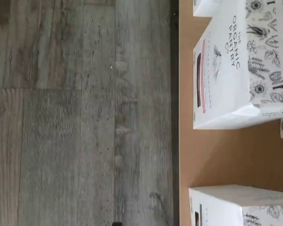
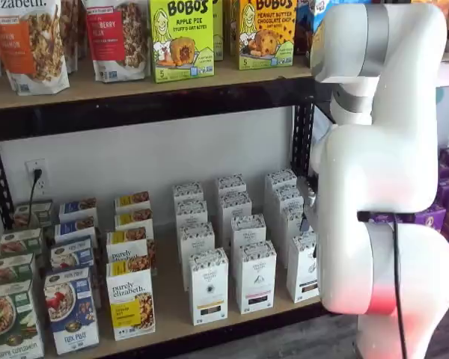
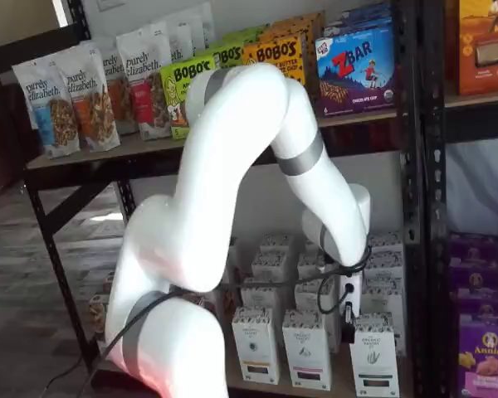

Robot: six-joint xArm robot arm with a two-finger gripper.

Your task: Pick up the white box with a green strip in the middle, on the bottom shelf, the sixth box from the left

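The white box with a green strip [image 3: 373, 358] stands at the right end of the front row on the bottom shelf [image 2: 170, 313]. In a shelf view the arm partly hides the box [image 2: 302, 268]. Two alike white cartons [image 2: 208, 287] [image 2: 254, 277] stand to its left. My gripper [image 3: 347, 318] hangs just above and in front of the box's top left corner. Its black fingers show side-on, so I cannot tell if there is a gap between them. The wrist view shows the shelf board [image 1: 217, 155] and a white Organic Pantry carton with a pink strip [image 1: 226, 70].
Rows of the same white cartons [image 2: 232, 202] stand behind the front row. Purely elizabeth boxes [image 2: 129, 299] and Flax Plus boxes [image 2: 71, 310] fill the shelf's left. A black upright [image 3: 415, 207] stands right of the target. Purple boxes [image 3: 485, 356] sit beyond it. Grey wood floor [image 1: 80, 113] lies below.
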